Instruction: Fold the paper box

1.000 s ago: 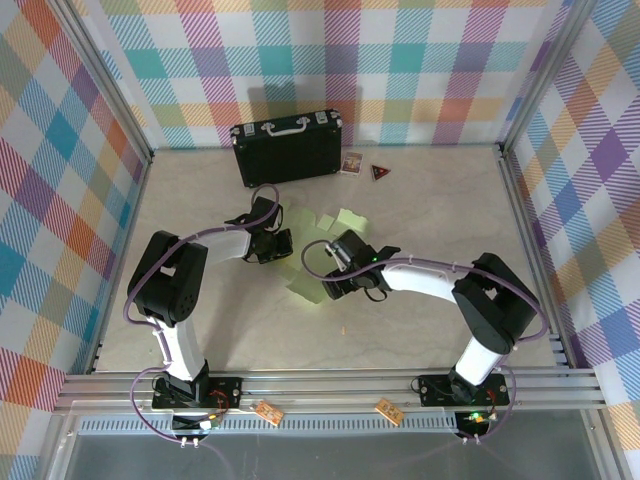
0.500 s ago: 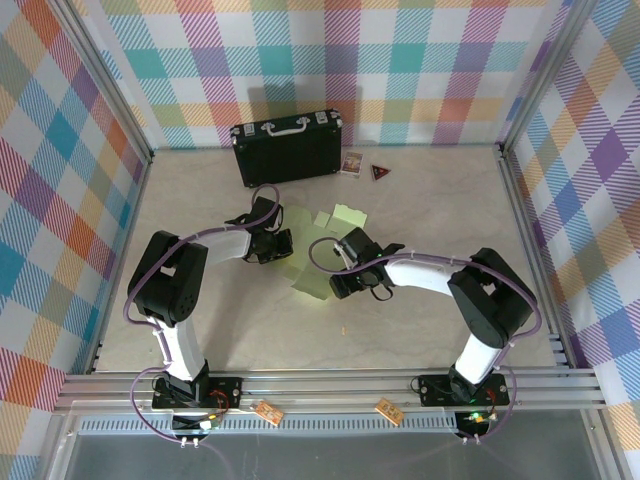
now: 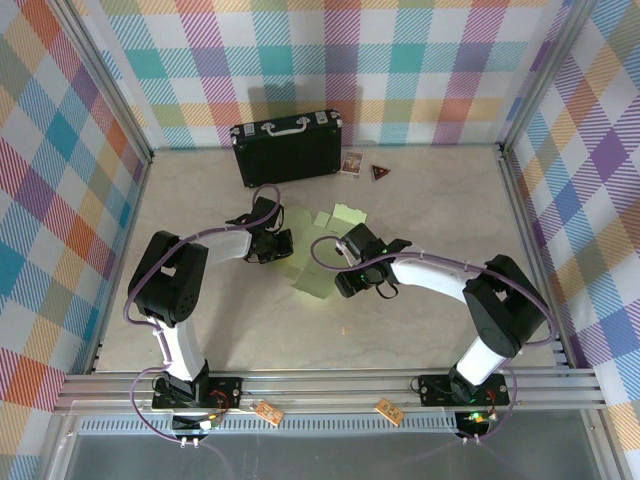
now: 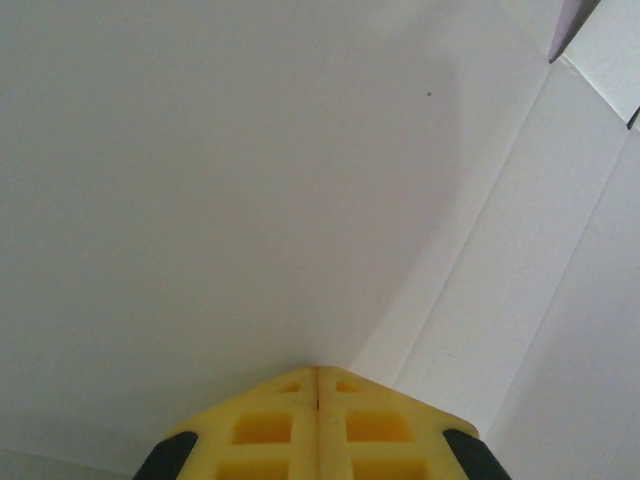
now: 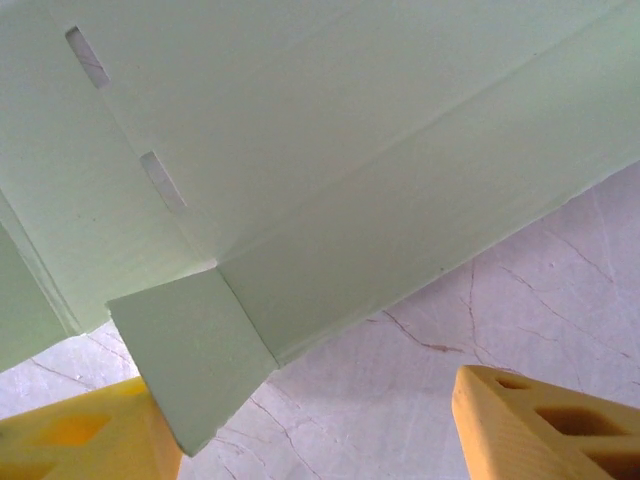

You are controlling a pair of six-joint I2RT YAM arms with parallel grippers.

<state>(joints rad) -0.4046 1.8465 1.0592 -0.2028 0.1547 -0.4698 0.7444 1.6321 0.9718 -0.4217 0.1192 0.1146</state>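
The paper box (image 3: pixel 312 262) is a pale green creased cut-out with flaps, lying between the two arms at mid-table. My left gripper (image 3: pixel 281 246) is at its left edge; in the left wrist view its yellow fingers (image 4: pixel 290 425) are pressed together, and pale card (image 4: pixel 250 180) spreads out from the tips. My right gripper (image 3: pixel 347 277) is at the sheet's right side. Its jaws (image 5: pixel 315 420) are open over the marble table (image 5: pixel 480 300). A small green flap (image 5: pixel 190 360) hangs beside the right gripper's left finger (image 5: pixel 80 435). Slotted panels of the box (image 5: pixel 330 150) rise above.
A black hard case (image 3: pixel 288 148) with a metal handle stands at the back of the table. One small card (image 3: pixel 351 162) and a red triangular piece (image 3: pixel 380 172) lie to its right. Plaid walls and aluminium rails enclose the table.
The right gripper has shifted slightly right and its jaws have narrowed a little. The near part of the green sheet has moved slightly. The left arm has stayed still.
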